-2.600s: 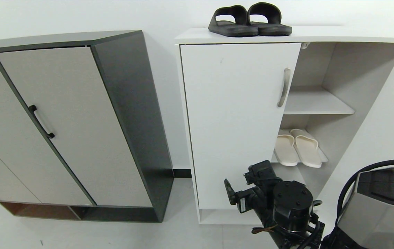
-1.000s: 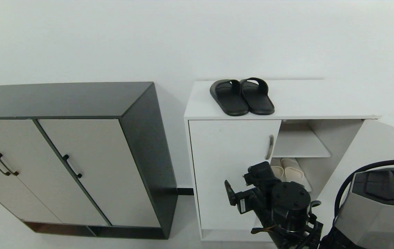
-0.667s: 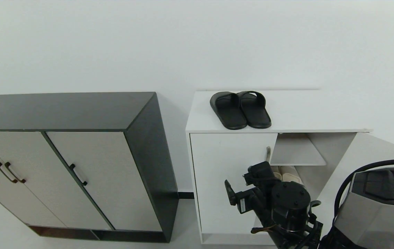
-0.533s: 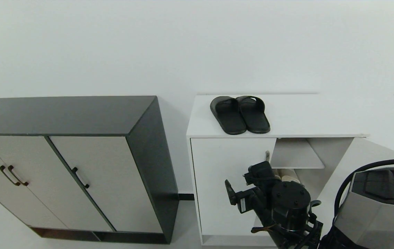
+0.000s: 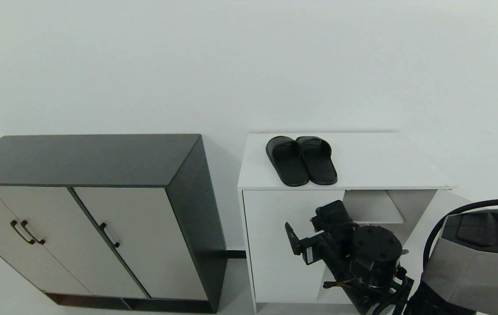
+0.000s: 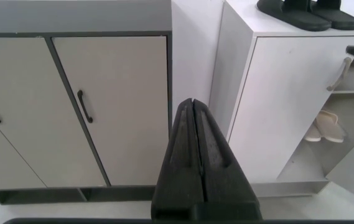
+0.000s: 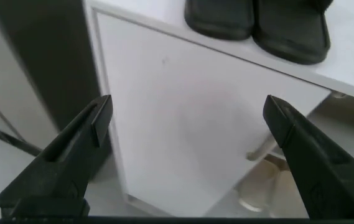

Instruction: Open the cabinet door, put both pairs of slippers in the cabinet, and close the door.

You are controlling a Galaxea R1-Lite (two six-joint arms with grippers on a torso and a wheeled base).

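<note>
A black pair of slippers [image 5: 301, 160] lies on top of the white cabinet [image 5: 362, 168]. The cabinet's right door [image 5: 423, 227] stands swung open and its left door [image 5: 275, 245] is shut. Inside, on a lower shelf, lies a white pair of slippers [image 6: 327, 126], whose tips also show under the door handle [image 7: 260, 149]. My right gripper [image 7: 188, 102] is open and empty in front of the left door, below the black slippers [image 7: 257, 18]. My left gripper [image 6: 193, 143] is shut on nothing, farther back, facing the gap between the two cabinets.
A dark cabinet [image 5: 100, 210] with three pale shut doors stands against the wall just left of the white one. An upper shelf [image 5: 373, 208] inside the white cabinet is bare. Bare floor [image 6: 313, 205] lies before both cabinets.
The whole head view has shifted as the camera rose, so both cabinets sit lower in the picture. The slippers and doors keep their places; my right arm now hides the white pair there.
</note>
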